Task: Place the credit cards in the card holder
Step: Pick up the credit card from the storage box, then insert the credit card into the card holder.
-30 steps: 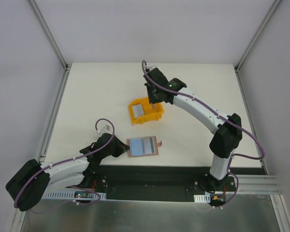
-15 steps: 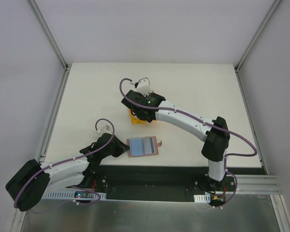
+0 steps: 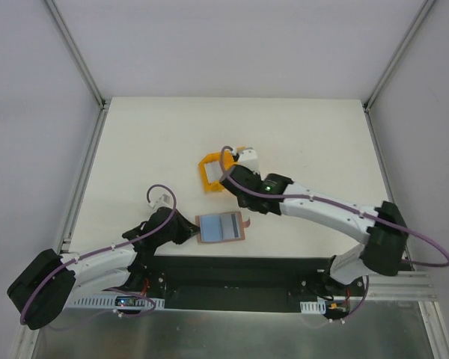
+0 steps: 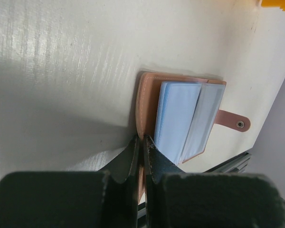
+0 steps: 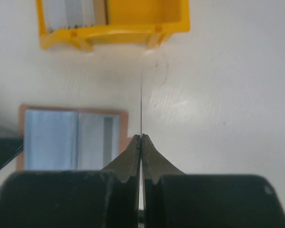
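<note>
The brown card holder [image 3: 223, 226] lies open near the table's front edge, with pale blue sleeves [image 4: 178, 118] showing inside. My left gripper [image 3: 188, 230] is shut on its left leather edge [image 4: 143, 138]. My right gripper [image 3: 238, 193] hangs between the yellow bin and the card holder, shut [image 5: 141, 137] on one of the credit cards [image 5: 141, 104]. That card shows edge-on as a thin vertical line. Beyond it and to the left lies the card holder [image 5: 123, 124]. More credit cards [image 5: 69, 12] stand in the bin.
The yellow plastic bin [image 3: 208, 176] sits mid-table just behind the right gripper, and its front wall [image 5: 114, 28] fills the top of the right wrist view. The card holder's tab clasp [image 4: 235, 122] sticks out to the right. A black base rail [image 3: 232, 271] runs along the near edge.
My right arm has swung from above the yellow bin toward the front and lower, carrying a card to a spot just behind the card holder. The left arm and the holder have stayed still.
</note>
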`<state>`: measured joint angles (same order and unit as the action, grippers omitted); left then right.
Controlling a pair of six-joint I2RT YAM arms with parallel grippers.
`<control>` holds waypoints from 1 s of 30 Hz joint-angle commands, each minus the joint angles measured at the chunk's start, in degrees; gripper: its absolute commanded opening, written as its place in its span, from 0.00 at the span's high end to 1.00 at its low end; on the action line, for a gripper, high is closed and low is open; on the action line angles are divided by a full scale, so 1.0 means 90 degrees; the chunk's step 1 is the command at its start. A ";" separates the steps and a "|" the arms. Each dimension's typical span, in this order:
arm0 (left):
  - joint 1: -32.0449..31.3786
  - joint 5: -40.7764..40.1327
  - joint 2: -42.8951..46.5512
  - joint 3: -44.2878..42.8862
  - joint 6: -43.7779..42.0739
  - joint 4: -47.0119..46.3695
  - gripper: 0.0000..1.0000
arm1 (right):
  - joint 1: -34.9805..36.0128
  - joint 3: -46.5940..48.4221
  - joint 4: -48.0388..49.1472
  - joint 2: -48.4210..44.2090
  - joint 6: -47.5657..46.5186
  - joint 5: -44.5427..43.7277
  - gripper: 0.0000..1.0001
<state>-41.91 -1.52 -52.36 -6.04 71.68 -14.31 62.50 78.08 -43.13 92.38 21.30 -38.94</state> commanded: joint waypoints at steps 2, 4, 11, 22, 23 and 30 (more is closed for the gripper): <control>0.0038 -0.0017 0.0007 0.0125 -0.0025 0.0242 1.00 | -0.0527 -0.2217 0.2905 -0.1679 0.0522 0.3599 1.00; 0.0028 -0.0026 -0.0022 0.0144 -0.0015 0.0232 1.00 | -0.0665 -0.2872 0.3511 -0.1817 0.0845 0.4196 1.00; 0.0028 -0.0065 -0.0110 0.0213 0.0082 0.0213 1.00 | -0.0870 -0.4076 0.5348 -0.1495 0.1451 0.5332 1.00; 0.0028 -0.0085 -0.0354 0.0193 0.0141 0.0125 1.00 | -0.1338 -0.4848 0.6765 -0.0909 0.1706 0.5996 1.00; 0.0028 -0.0095 -0.0354 0.0203 0.0141 0.0125 1.00 | -0.1407 -0.4867 0.6794 -0.0880 0.1696 0.6025 1.00; 0.0028 -0.0085 -0.0364 0.0203 0.0102 0.0125 1.00 | -0.1739 -0.4955 0.7000 -0.0636 0.1550 0.6376 0.99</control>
<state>-41.91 -1.54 -54.63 -5.63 73.03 -17.28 48.07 33.82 15.97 85.67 35.73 15.77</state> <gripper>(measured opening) 0.008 0.008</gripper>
